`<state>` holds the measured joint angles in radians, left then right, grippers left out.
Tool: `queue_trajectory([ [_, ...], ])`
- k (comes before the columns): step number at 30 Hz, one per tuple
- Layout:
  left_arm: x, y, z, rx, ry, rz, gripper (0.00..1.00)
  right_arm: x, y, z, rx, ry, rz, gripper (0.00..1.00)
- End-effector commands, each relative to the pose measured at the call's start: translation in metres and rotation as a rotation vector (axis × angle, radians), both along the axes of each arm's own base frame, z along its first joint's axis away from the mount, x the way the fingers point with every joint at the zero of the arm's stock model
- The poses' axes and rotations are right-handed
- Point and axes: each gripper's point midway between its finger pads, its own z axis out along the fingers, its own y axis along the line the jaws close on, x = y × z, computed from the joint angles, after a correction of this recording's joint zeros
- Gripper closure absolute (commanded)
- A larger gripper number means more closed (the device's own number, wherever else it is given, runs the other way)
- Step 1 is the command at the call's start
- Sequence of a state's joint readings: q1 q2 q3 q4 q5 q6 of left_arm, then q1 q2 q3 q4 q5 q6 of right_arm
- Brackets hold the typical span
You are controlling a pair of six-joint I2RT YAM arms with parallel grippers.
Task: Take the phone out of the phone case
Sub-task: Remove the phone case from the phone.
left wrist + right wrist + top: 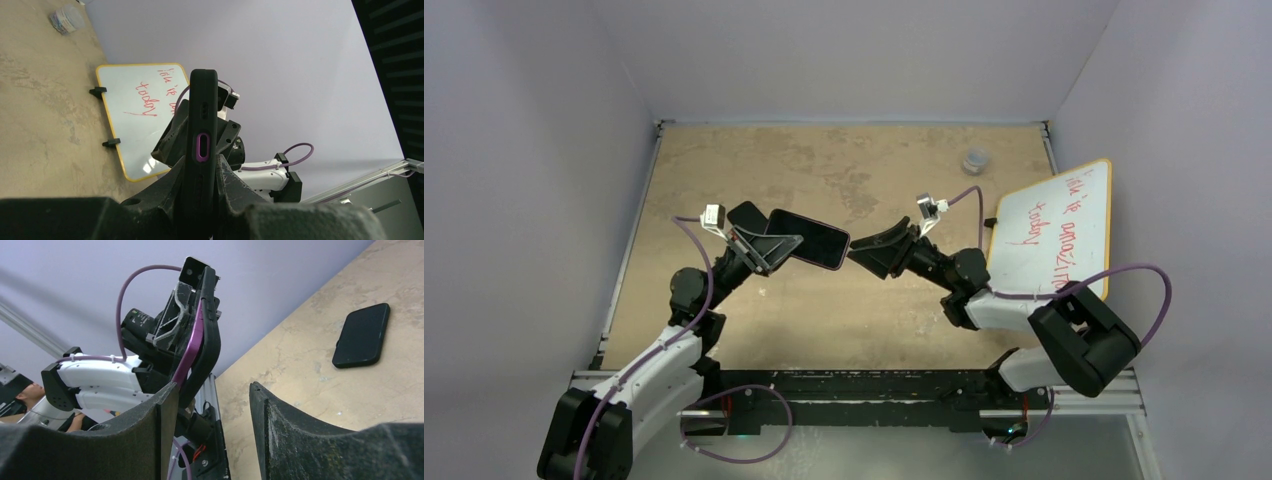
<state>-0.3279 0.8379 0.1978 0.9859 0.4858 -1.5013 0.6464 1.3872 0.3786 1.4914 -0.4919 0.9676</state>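
My left gripper (pixel 779 243) (pixel 202 175) is shut on the black phone case (pixel 809 238) (pixel 202 115) and holds it up off the table, with its free end pointing right. In the right wrist view the purple phone (pixel 192 345) shows as a thin strip along the black case (pixel 210 340). The case's end has a purple-ringed opening (pixel 201 147). My right gripper (pixel 856 250) (pixel 212 390) stands open just right of that free end. Nothing is between its fingers, and the case's end sits just beyond its left fingertip (pixel 167 390).
A flat black slab like a phone (pixel 746 214) (pixel 361 335) lies on the tan table behind the left gripper. A yellow-framed whiteboard (pixel 1049 235) (pixel 140 115) with red writing stands at the right. A small clear container (pixel 975 159) (pixel 66 19) sits at the back.
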Motion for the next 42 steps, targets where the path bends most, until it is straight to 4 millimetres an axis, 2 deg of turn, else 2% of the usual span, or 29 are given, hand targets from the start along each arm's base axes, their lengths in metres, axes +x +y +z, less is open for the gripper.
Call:
queue_trajectory([
  [1,-0.009,0.006,0.030,-0.065,-0.109,0.009,1.00,-0.012,0.001,0.027,0.068,-0.089,0.044,0.43],
  [13,-0.016,0.004,0.037,-0.073,-0.131,-0.023,1.00,-0.014,0.010,0.035,0.082,-0.123,0.084,0.49],
  [27,-0.035,-0.002,0.053,-0.082,-0.227,-0.106,1.00,-0.004,0.017,0.029,0.082,-0.075,0.085,0.63],
  [37,-0.053,-0.006,0.067,-0.108,-0.310,-0.187,1.00,0.003,0.026,0.021,0.046,-0.025,0.091,0.65],
  [42,-0.054,-0.009,0.065,-0.093,-0.315,-0.197,1.00,0.006,0.032,0.016,-0.009,-0.031,0.076,0.65],
])
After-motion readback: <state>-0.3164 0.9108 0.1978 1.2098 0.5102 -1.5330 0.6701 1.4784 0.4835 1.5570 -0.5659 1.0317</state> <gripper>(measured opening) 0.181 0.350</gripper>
